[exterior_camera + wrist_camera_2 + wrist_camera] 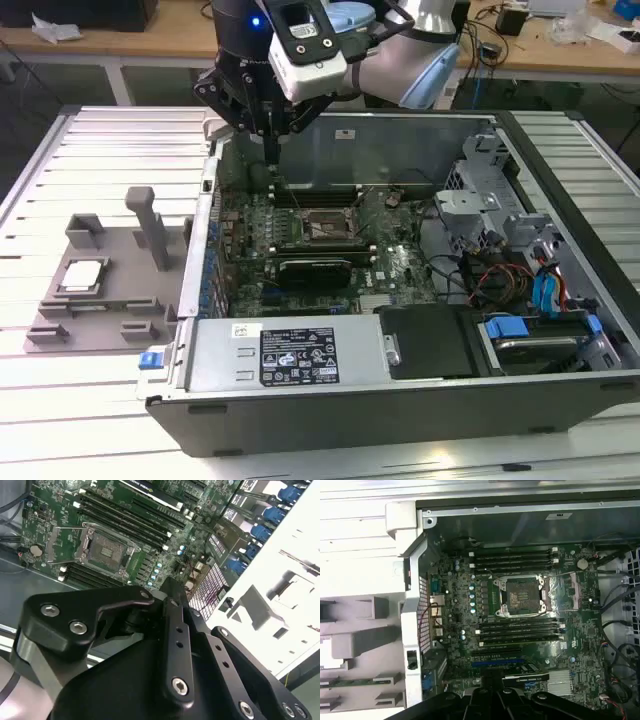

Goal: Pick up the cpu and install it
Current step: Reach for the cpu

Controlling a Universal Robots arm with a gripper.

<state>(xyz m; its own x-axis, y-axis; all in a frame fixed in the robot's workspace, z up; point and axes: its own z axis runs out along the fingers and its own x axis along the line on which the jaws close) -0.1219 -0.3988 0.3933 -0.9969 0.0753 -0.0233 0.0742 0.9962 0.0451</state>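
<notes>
Slatted white bench (pixel 120 150): black claw (pixel 271 156) pinched together, empty, over green motherboard (pixel 300 240); small silvery square cpu (pixel 82 275) at its 8 o'clock on grey tray (pixel 110 308).

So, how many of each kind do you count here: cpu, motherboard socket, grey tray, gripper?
cpu: 1
motherboard socket: 1
grey tray: 1
gripper: 1
Total: 4
</notes>
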